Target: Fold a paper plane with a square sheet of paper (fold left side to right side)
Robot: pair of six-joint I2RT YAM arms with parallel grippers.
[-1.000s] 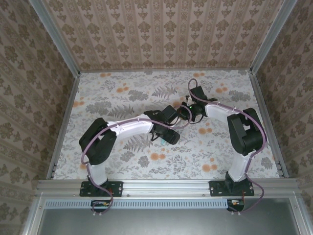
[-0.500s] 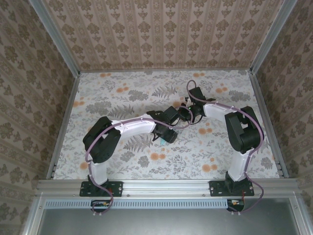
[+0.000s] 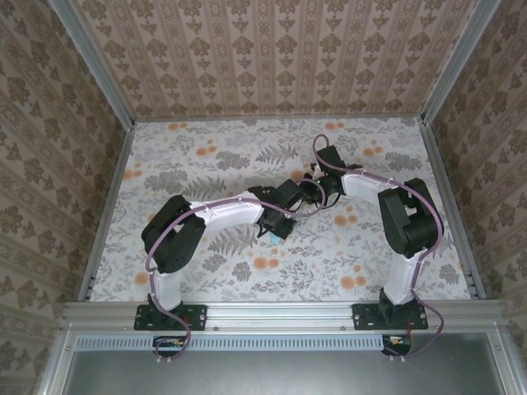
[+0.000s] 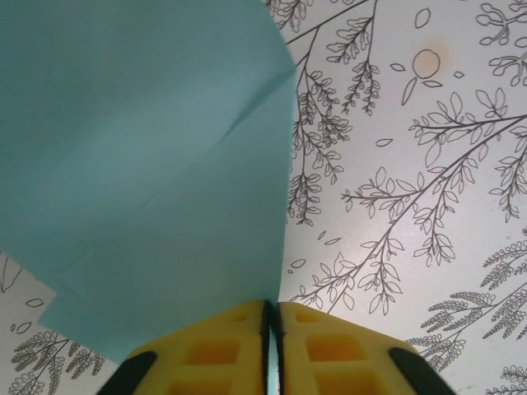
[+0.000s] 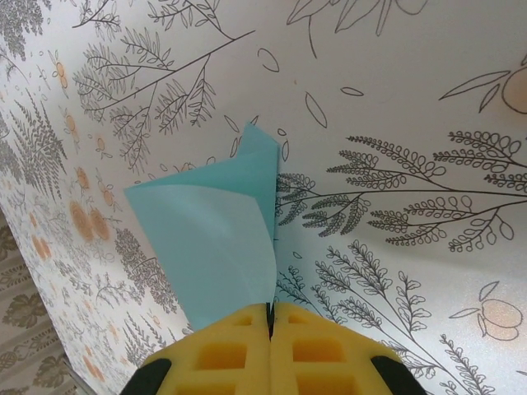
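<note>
Square sheet of paper (image 4: 148,164) in inward-angled left gripper (image 4: 272,317) and right gripper (image 5: 270,317)

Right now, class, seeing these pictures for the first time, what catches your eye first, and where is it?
The light-turquoise paper stands out most: it covers the upper left of the left wrist view, pinched between the yellow pads of the left gripper. In the right wrist view the right gripper pinches another edge of it over the floral table. From above, both arms bend inward and meet near the table's middle.
</note>
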